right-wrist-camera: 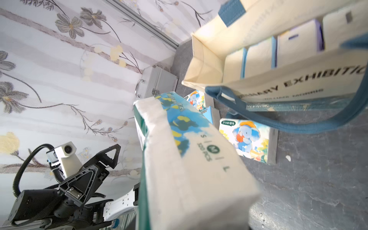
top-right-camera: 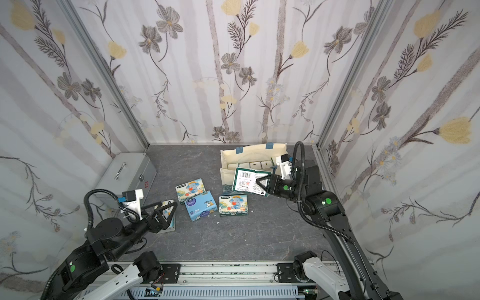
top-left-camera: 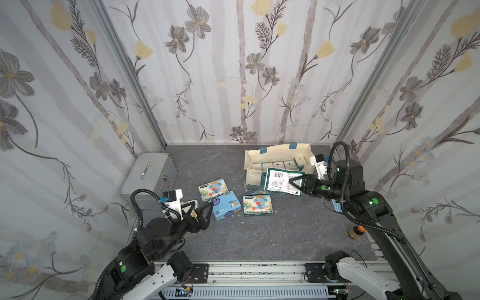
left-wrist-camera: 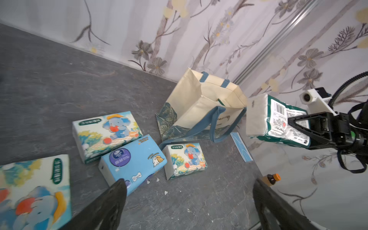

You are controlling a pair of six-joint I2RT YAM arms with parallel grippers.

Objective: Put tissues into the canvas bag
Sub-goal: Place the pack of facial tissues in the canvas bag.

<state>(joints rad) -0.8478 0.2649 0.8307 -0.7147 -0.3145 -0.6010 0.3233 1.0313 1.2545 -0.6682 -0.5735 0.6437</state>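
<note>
Five or so packs [top-left-camera: 280, 164] stand on end in a row inside the bag [top-left-camera: 279, 150], which sits open at the back right of the tabletop [top-left-camera: 285, 233]. Another, the green-edged pack [top-left-camera: 276, 179], is in my right claw [top-left-camera: 293, 182], jaws closed on one end of it. It hangs in the air by the bag's near side, not yet over the mouth. Four lie on the tabletop: an elephant pack [top-left-camera: 213, 189], a blue pack [top-left-camera: 226, 209] touching it, a second elephant pack [top-left-camera: 257, 205] just in front of the bag, and a third [left-wrist-camera: 33, 191] below my left claw [top-left-camera: 202, 207], which hovers wide open and empty. I judge the job a little past halfway. The bag's front strap [left-wrist-camera: 217, 127] droops outward and could snag a pack going in. A grey case [top-left-camera: 149, 174] stands back left, a small bottle [top-left-camera: 356, 231] front right, a flat blue mask [left-wrist-camera: 242, 147] beside the bag.
</note>
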